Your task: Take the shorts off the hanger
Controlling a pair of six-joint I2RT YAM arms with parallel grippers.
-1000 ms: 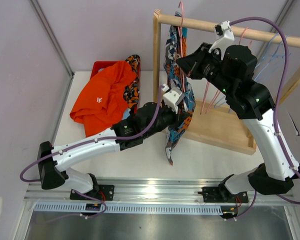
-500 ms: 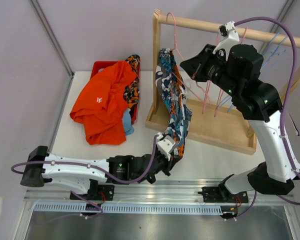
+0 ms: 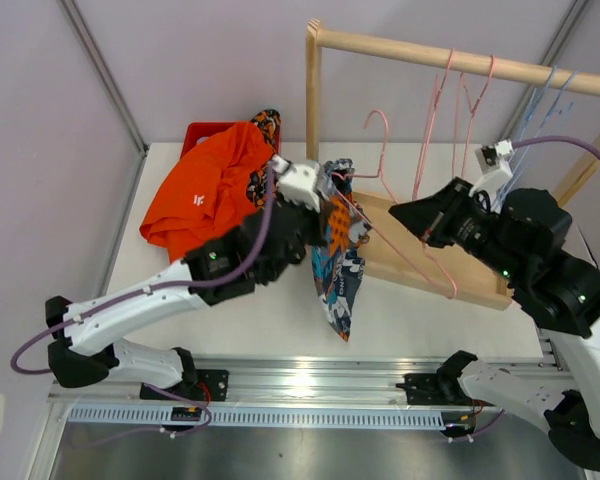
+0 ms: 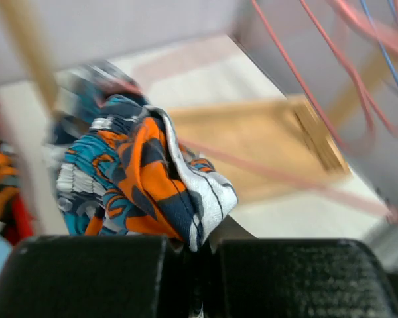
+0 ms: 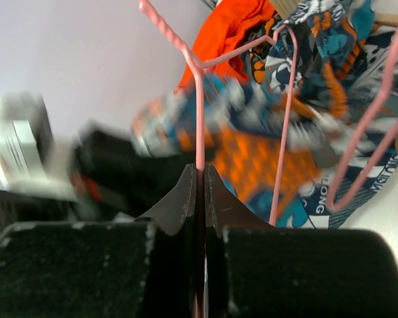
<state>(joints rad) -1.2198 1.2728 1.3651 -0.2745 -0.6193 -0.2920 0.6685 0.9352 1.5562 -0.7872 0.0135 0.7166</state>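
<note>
The teal-orange-white wave-print shorts (image 3: 335,275) hang bunched over the table from my left gripper (image 3: 323,205), which is shut on their top edge. In the left wrist view the fabric (image 4: 139,185) is pinched between the jaws (image 4: 202,248). My right gripper (image 3: 400,213) is shut on the wire of a pink hanger (image 3: 420,262), held off the rail and tilted. In the right wrist view the wire (image 5: 200,112) runs up from the closed jaws (image 5: 200,173) across the shorts (image 5: 272,156). The hanger's left end still touches the shorts' top folds.
A red bin (image 3: 202,133) at the back left holds bright orange shorts (image 3: 205,205) and blotched orange-black shorts (image 3: 266,130). The wooden rack (image 3: 450,55) with its base (image 3: 475,275) stands behind. Empty pink hangers (image 3: 458,100) and blue hangers (image 3: 542,100) hang on its rail.
My left gripper swung from near the front edge up and back with the shorts. My right arm dropped down and right, taking the pink hanger off the rail.
</note>
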